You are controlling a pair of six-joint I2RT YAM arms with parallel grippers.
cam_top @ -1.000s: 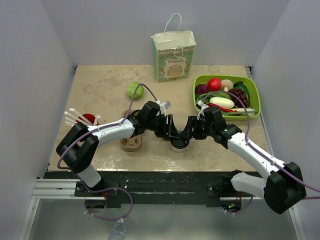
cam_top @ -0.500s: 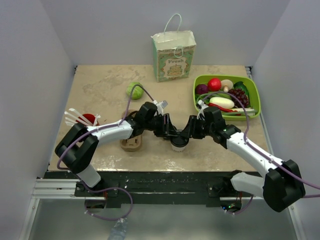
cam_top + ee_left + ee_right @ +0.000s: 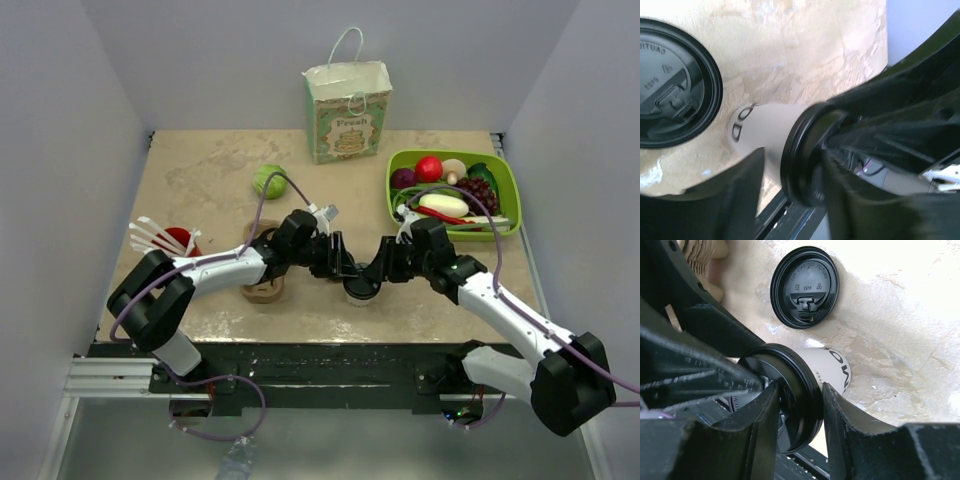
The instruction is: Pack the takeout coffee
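Both claws have just narrowed. My left gripper [image 3: 345, 274] and right gripper [image 3: 376, 274] now pinch the lidded takeout coffee [image 3: 360, 291] from opposite sides, at the middle of the table's [image 3: 200, 180] near edge. I judge it not yet ready to lift toward the bag [image 3: 347, 112].

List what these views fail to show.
- Cup sides: top view, hidden by left gripper and right gripper.
- Loose lid: left wrist view, cut by the left edge.
- Cup print: both wrist views, only a few letters show; the rest curves away.
- Bag contents: top view, its walls hide the inside.
- Left grip: left wrist view, contact lost in dark blur.
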